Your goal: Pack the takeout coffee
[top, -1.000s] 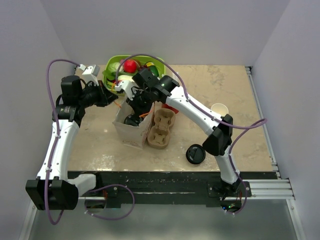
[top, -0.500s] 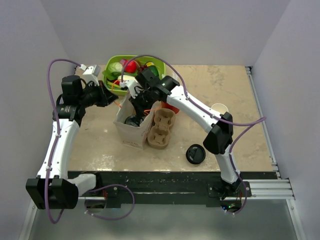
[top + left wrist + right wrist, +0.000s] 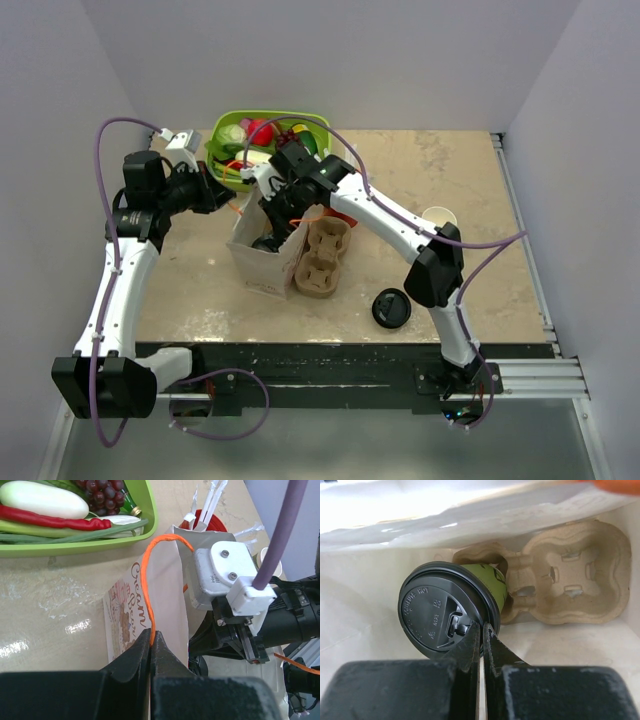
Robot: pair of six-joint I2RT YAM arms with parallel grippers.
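I'm seeing the takeout coffee lying tilted inside the paper bag, its base in a cardboard carrier. My right gripper is resting closed against its lid. My left gripper is pinching the bag's orange handle. A green tray is holding grapes on the tan table, between pale walls.

Brown script lettering runs sideways on the white paper bag, at about 7 o'clock in the left wrist view. The first word reads "Cream". A second line beneath it begins with what looks like "Re" and is then hidden by the left fingers.

On the black lid of the takeout coffee, raised lettering curves along the 9 o'clock edge and appears to read "CONTENTS HOT". The small embossed marks near the lid's centre are too fine to read.
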